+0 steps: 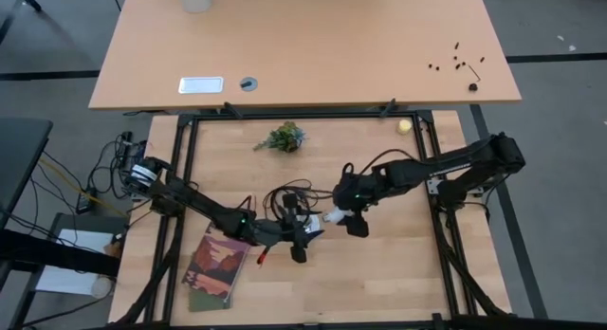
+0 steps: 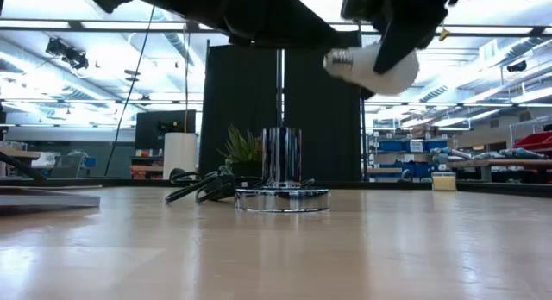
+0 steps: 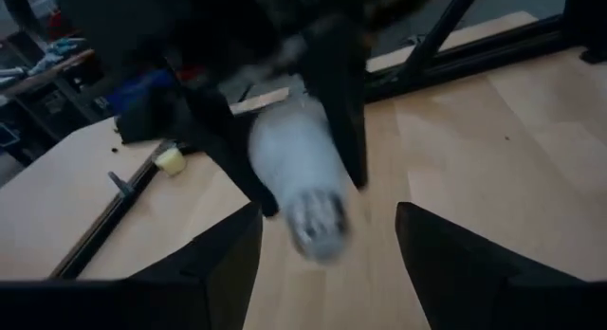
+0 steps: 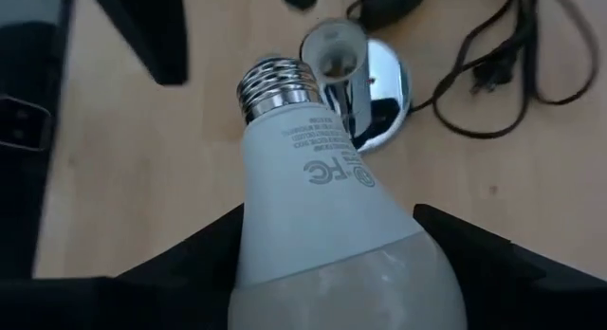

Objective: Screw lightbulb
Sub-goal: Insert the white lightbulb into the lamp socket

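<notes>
The white lightbulb (image 4: 322, 207) with its silvery screw base (image 4: 278, 87) is held in the air by my right gripper (image 4: 332, 230), right of the table's middle (image 1: 334, 216). The chrome socket stand (image 2: 282, 172), an upright tube on a round disc, stands on the table. In the right wrist view its open tube (image 4: 338, 57) lies just past the bulb's screw base. My left gripper (image 3: 327, 226) is open and empty. It hovers close to the bulb's left (image 1: 302, 243), with the screw base (image 3: 318, 221) pointing at it. My right gripper pinches the bulb's wide frosted globe end (image 4: 285, 268) between its two fingers, one on each side. The fingers come from the table's right side. The bulb is lifted clear and lies about level (image 2: 375, 65), its screw base pointing toward the table's left.
A black cord (image 4: 493, 64) trails from the socket disc. A small green plant (image 1: 283, 137) lies toward the far side, a book (image 1: 216, 265) at the near left, and a small pale yellow round object (image 1: 405, 126) at the far right by the frame.
</notes>
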Available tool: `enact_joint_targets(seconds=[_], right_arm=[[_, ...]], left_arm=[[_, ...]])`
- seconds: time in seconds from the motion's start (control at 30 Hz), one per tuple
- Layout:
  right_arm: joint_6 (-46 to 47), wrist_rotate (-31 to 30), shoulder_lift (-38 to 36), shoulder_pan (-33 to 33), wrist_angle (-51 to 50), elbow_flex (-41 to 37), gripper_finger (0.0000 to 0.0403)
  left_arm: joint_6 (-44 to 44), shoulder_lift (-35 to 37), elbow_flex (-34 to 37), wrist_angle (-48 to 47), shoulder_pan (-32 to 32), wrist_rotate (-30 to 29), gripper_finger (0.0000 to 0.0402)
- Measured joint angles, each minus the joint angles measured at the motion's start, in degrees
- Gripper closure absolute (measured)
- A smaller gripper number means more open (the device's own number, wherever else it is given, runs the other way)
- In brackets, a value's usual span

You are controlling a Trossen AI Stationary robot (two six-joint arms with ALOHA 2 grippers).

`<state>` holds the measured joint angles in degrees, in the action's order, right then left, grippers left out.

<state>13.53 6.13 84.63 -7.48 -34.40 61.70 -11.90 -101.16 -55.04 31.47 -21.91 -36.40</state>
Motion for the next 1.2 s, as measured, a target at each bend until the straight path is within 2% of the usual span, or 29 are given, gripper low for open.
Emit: enact_joint_targets(seconds=[0.27,0.53,0.77,0.87,1.07,1.2], right_arm=[[-2.20,2.06,5.91,0.40,-1.84,6.35,0.0120],[-5.10,-0.03,5.25,0.52,-3.94,13.16,0.0120],[-5.82,-1.37,5.23,0.59,-2.88,14.18,0.0120],[-7.15,-3.01,5.23,0.59,-4.15,14.18,0.0120],[-11.86,-6.56,4.99,0.50,-4.94,14.16,0.0120],[-15.56,-6.75,6.17,-0.27,-4.02,14.16,0.0120]], left_arm=[[0.87,0.00,-0.68,-3.06,-0.10,2.12,0.0153],[3.49,0.07,-0.68,-5.44,-1.07,1.51,0.0153],[5.03,-0.02,-0.66,-7.48,-1.17,1.16,0.0153],[6.63,-0.02,-0.66,-7.99,-1.88,-0.97,0.0153],[17.16,3.15,-0.64,-14.48,-4.53,-5.95,0.0153],[28.45,4.92,-0.66,-23.15,-5.75,-5.56,0.0153]])
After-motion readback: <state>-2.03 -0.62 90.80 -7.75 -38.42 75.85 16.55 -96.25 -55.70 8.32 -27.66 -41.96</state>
